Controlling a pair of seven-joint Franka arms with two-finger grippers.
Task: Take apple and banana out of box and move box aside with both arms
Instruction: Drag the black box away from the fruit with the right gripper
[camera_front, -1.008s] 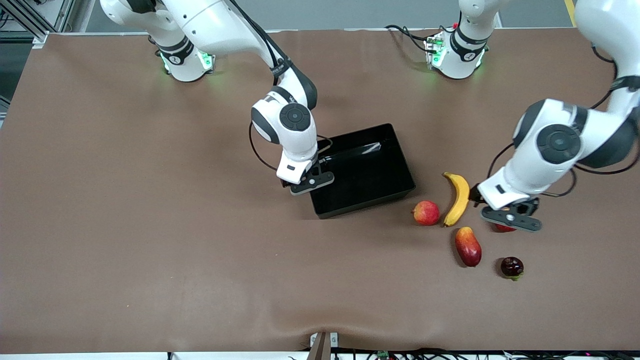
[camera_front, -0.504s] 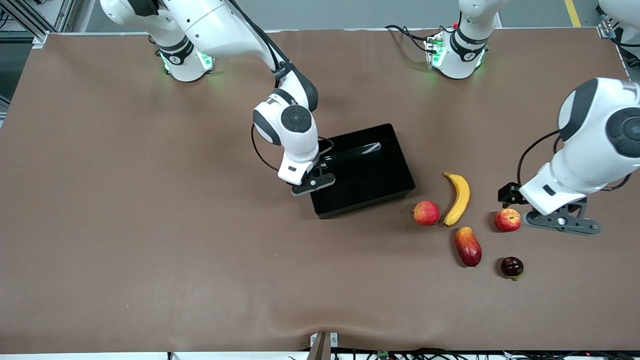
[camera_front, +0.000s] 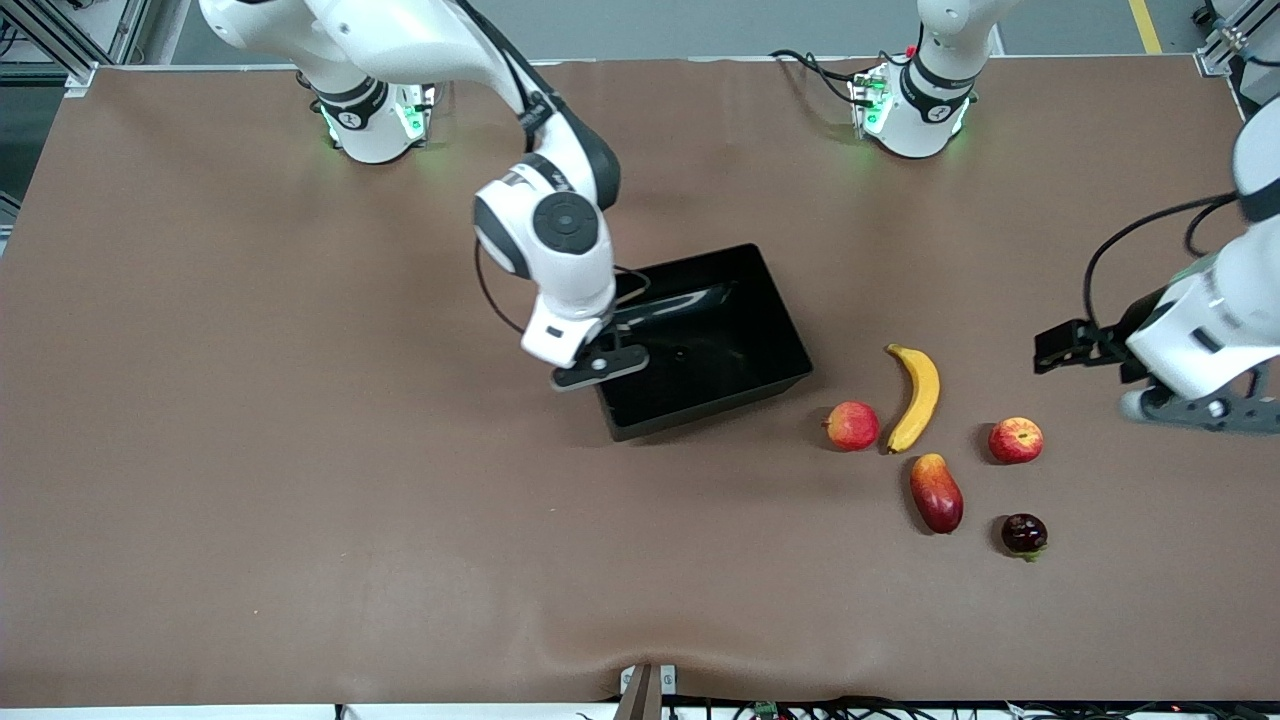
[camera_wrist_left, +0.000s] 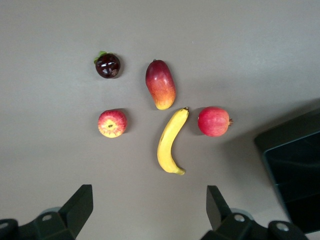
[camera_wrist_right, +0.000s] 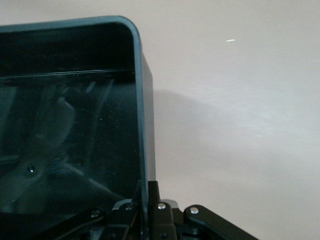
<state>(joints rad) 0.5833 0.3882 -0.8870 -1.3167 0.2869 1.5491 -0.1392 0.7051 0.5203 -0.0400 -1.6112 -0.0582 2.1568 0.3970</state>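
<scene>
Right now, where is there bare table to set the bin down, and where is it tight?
Bare table lies on the right arm's side of the black bin, which the right gripper pinches by its wall, and nearer the camera. It is crowded by the banana, apple, pomegranate and mango.

My desk (camera_front: 300, 450) is covered in plain brown sheeting. On it sits the black box (camera_front: 700, 340), about midway along. Toward my left arm's end lie the fruits: a yellow banana (camera_front: 915, 397), with a pinkish-red pomegranate (camera_front: 852, 425) just beside its lower tip, a red-and-orange mango (camera_front: 936, 492) nearer the front camera, a deep-red apple with a yellow patch (camera_front: 1016, 440) apart from the banana, and a small dark round fruit (camera_front: 1024, 534) nearest the camera.
</scene>
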